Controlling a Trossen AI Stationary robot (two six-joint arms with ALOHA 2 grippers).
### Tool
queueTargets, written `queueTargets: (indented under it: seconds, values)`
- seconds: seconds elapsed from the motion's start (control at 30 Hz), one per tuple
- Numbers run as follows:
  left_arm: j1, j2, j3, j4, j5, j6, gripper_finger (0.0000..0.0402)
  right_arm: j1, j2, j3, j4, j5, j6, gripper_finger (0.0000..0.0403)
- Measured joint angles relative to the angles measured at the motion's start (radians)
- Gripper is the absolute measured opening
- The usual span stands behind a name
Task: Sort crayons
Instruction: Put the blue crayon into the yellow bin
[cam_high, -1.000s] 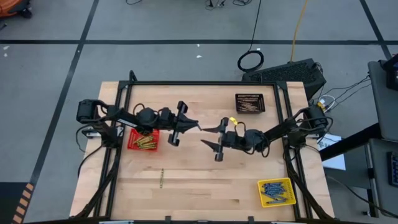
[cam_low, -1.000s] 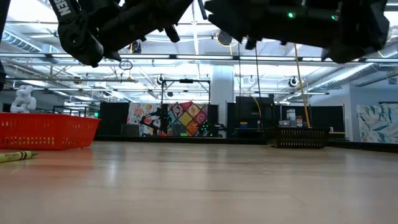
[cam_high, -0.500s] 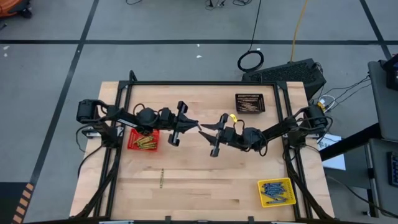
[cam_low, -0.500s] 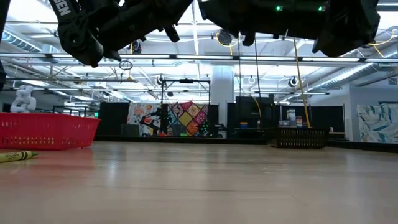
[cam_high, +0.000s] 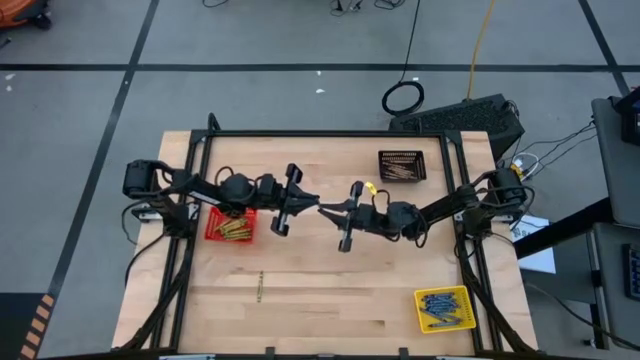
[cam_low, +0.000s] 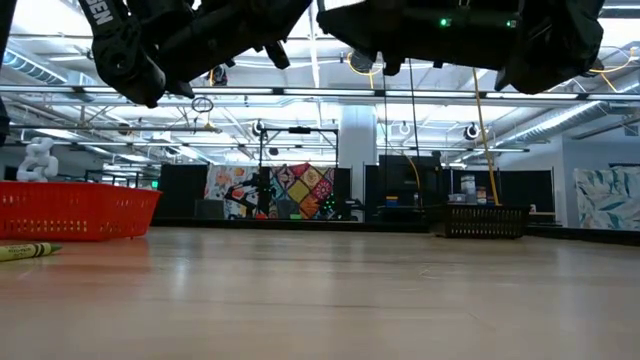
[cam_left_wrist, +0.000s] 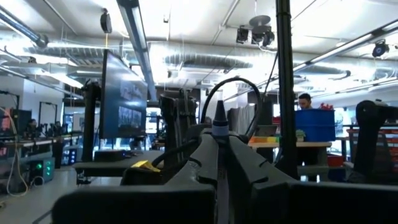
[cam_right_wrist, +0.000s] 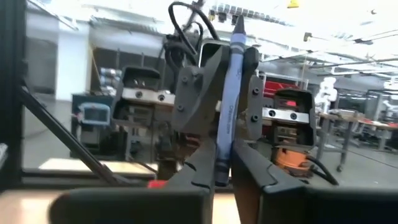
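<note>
Mid-table, raised: blue crayon (cam_right_wrist: 225, 112) pinched by left gripper (cam_high: 318, 207) and right gripper (cam_high: 322, 209) meeting tip to tip. Yellow crayon (cam_high: 259, 287) loose near-left.

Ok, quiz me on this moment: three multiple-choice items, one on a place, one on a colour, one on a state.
1. Where is the loose crayon on the table?
A. beside the black basket
B. out from the red basket, towards the table's near edge
C. inside the yellow basket

2. Which basket holds the blue crayons?
A. red
B. black
C. yellow

3. The blue crayon in the air is:
A. gripped by both claws
B. falling
C. lying flat

Answers:
1 B: loose crayon lies below the red basket.
2 C: yellow basket.
3 A: the blue crayon sits in the left claw and right claw.
</note>
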Motion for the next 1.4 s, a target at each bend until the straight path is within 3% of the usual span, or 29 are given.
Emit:
queueTargets:
  seconds: [0.1,0.23,0.43,0.53,0.67,0.77,0.9,1.0,1.1,1.2,1.3,1.4]
  values:
    - [0.010,0.000,0.000,-0.033,0.008,0.002,0.0033,0.008,-0.003,0.000,-0.039,0.048,-0.028,0.0008]
    - [0.048,-0.036,-0.002,-0.150,0.077,-0.006,0.0099,0.041,-0.045,0.000,-0.198,0.191,-0.079,0.0008]
    - [0.082,-0.210,-0.030,-0.593,0.075,0.071,0.0196,0.137,-0.235,0.000,-0.732,0.411,-0.078,0.0003]
    - [0.080,-0.298,-0.030,-0.845,-0.074,0.123,0.0215,0.185,-0.371,0.000,-1.046,0.411,0.055,0.0003]
    - [0.072,-0.362,-0.030,-1.067,-0.272,0.133,0.0220,0.242,-0.536,0.000,-1.384,0.242,0.240,0.0003]
    - [0.064,-0.373,-0.030,-1.133,-0.329,0.133,0.0220,0.289,-0.594,0.053,-1.669,0.083,0.456,0.0003]
    - [0.051,-0.365,-0.030,-1.144,-0.332,0.142,0.0220,0.367,-0.535,0.232,-2.200,-0.057,0.898,0.0002]
    - [0.046,-0.360,-0.030,-1.153,-0.333,0.165,0.0221,0.439,-0.441,0.351,-2.452,-0.256,1.106,0.0002]
    - [0.046,-0.361,-0.030,-1.146,-0.333,0.188,0.0221,0.521,-0.373,0.422,-2.528,-0.501,1.233,0.0002]
    - [0.048,-0.361,-0.030,-1.143,-0.350,0.219,0.0221,0.610,-0.336,0.441,-2.515,-0.679,1.392,0.0002]
    - [0.048,-0.361,-0.030,-1.142,-0.376,0.250,0.0221,0.703,-0.315,0.442,-2.472,-0.772,1.534,0.0002]
    - [0.048,-0.361,-0.030,-1.136,-0.381,0.268,0.0221,0.777,-0.297,0.442,-2.386,-0.773,1.554,0.0002]
